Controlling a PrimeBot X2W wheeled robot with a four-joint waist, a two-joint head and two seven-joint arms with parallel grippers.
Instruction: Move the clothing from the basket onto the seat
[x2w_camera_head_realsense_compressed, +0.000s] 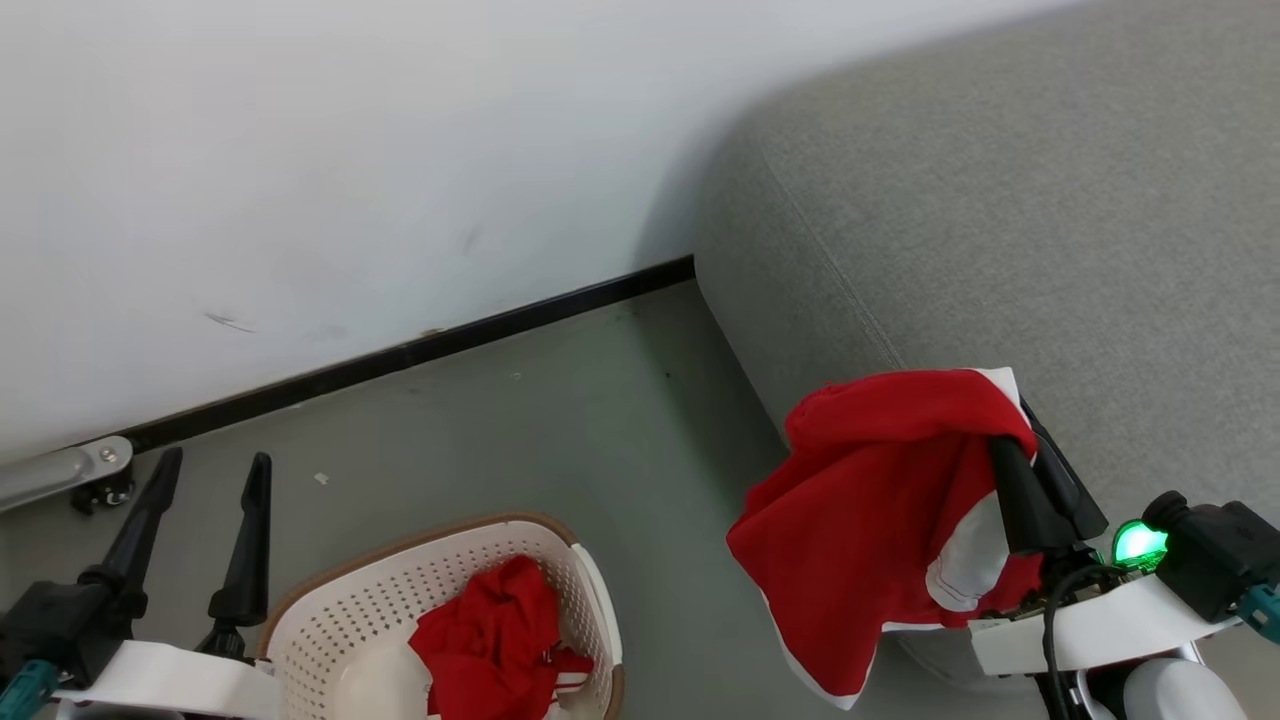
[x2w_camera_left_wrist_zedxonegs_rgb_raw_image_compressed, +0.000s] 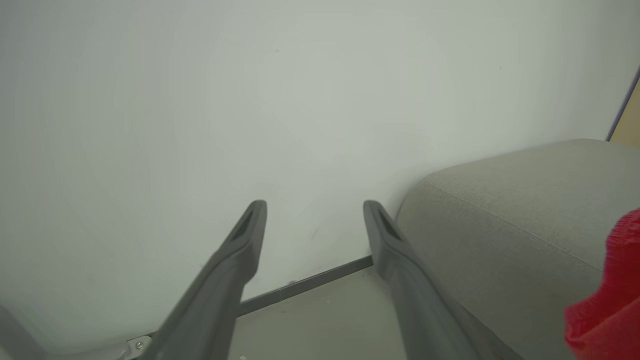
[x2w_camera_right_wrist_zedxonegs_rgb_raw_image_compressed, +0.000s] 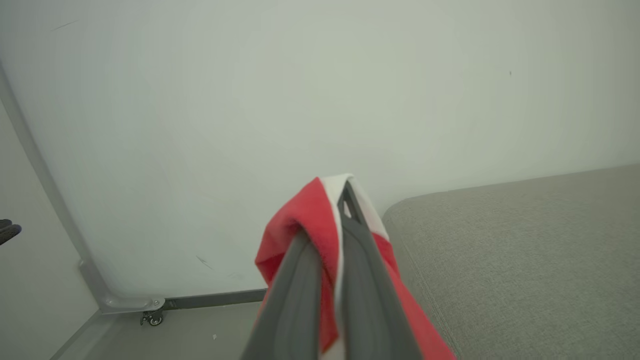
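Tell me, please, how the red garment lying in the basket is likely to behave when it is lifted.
Probably floppy: the crumpled red thin-fabric garment lies bunched in the cream-white perforated plastic basket. Likely light: the similar red white-trimmed garment hangs limp from the shut right end effector.

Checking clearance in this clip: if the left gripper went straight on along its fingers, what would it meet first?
Probably the white wall, above the dark skirting; the left gripper, open, points just beside the seat. Depth is unclear.
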